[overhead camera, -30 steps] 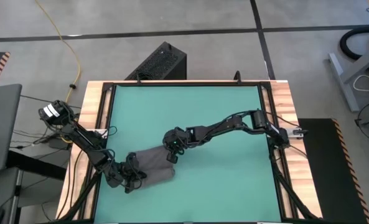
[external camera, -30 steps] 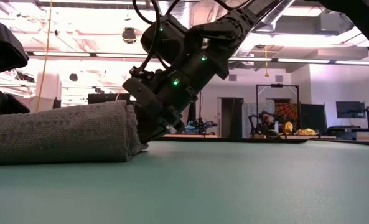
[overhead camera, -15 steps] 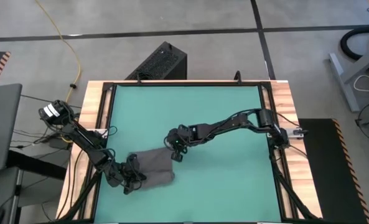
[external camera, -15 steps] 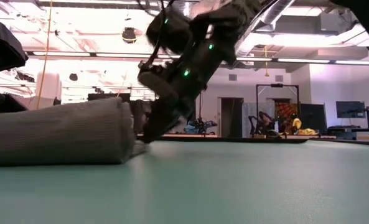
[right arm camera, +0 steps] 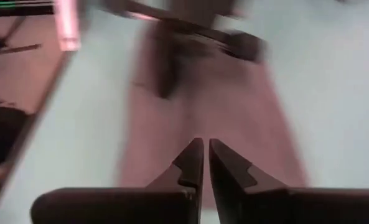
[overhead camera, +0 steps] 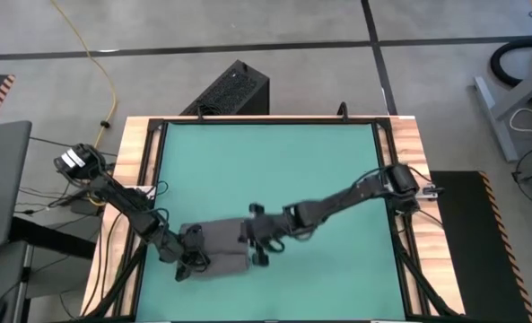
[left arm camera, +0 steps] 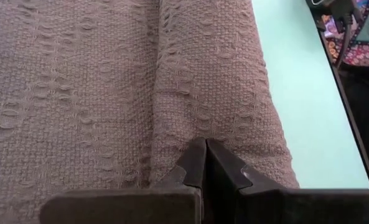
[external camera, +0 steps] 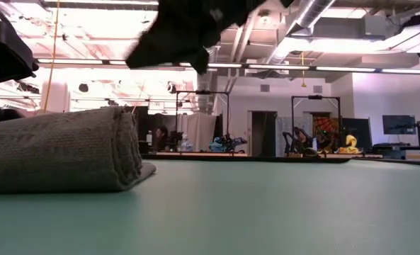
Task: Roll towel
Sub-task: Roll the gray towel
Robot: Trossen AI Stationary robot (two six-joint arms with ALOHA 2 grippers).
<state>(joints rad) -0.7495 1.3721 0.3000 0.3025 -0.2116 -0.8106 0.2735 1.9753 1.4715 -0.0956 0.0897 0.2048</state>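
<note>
Clearly the towel [overhead camera: 219, 247] sat partly rolled near the table's [overhead camera: 337, 161] front-left corner, left pincer [overhead camera: 192, 260] together against it; right pincer [overhead camera: 258, 244] looked nearly together, holding nothing, though blurred. I feared the loose flap unrolling.

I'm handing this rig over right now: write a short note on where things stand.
Left pincer: shut, tips pressed against the towel at its left end.
Right pincer: off the cloth, above the roll's right end, fingers nearly together, holding nothing.
Towel: lies partly rolled on the green table, near the front left.
Done: roll begun.
Left: rolling up the rest of the towel.
</note>
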